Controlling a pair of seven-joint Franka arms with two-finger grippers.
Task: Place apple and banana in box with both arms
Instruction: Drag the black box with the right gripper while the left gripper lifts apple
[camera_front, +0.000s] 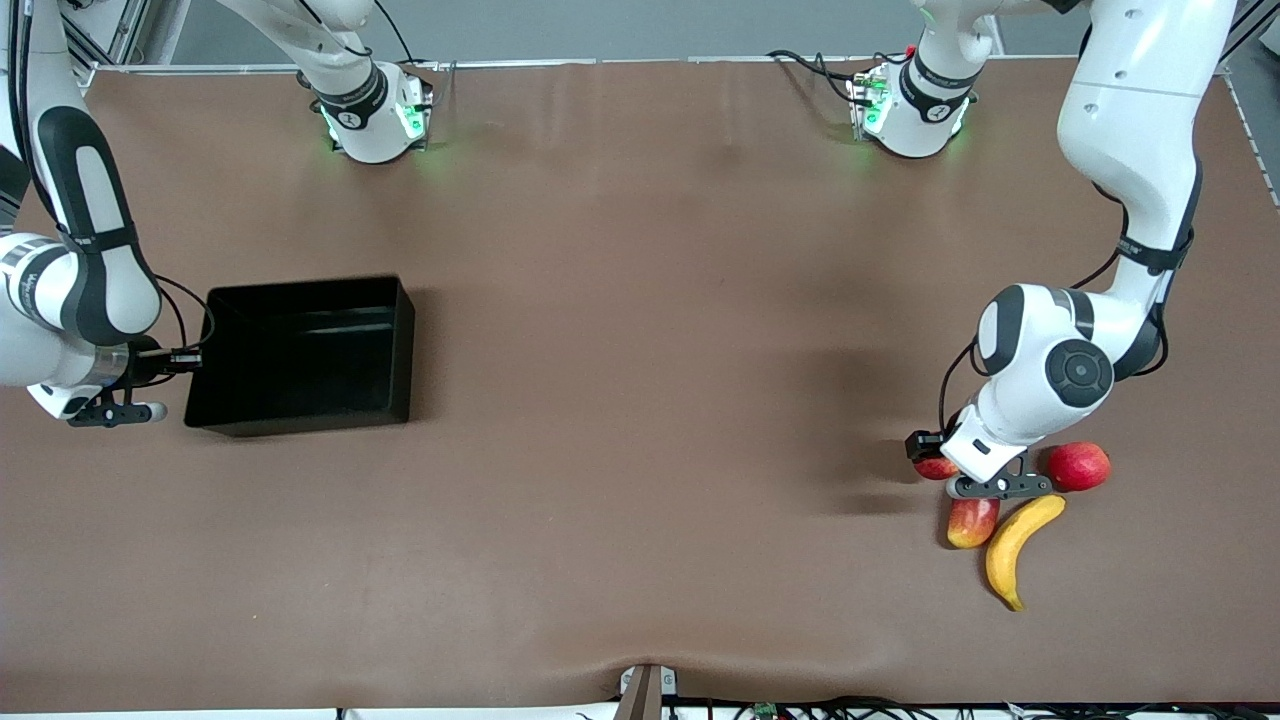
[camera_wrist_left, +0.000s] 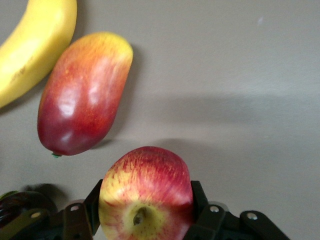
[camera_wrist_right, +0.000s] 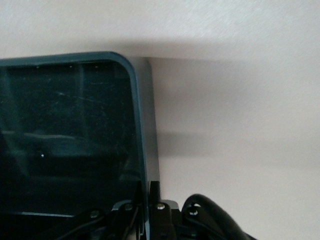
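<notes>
My left gripper (camera_front: 935, 460) is shut on the apple (camera_front: 938, 468), red with yellow mottling, low over the table at the left arm's end. In the left wrist view the fingers (camera_wrist_left: 200, 200) press both sides of the apple (camera_wrist_left: 146, 192). The yellow banana (camera_front: 1018, 548) lies on the table nearer the front camera, beside the apple; it also shows in the left wrist view (camera_wrist_left: 35, 45). The black box (camera_front: 300, 355) stands at the right arm's end. My right gripper (camera_front: 193, 357) is shut on its end wall; the right wrist view shows the fingers (camera_wrist_right: 155, 192) pinching the rim (camera_wrist_right: 136, 110).
An elongated red-yellow mango (camera_front: 972, 521) lies between the apple and the banana; it also shows in the left wrist view (camera_wrist_left: 82, 95). A plainer pinkish-red round fruit (camera_front: 1078, 466) sits beside the left gripper. The brown table (camera_front: 640, 400) stretches between box and fruits.
</notes>
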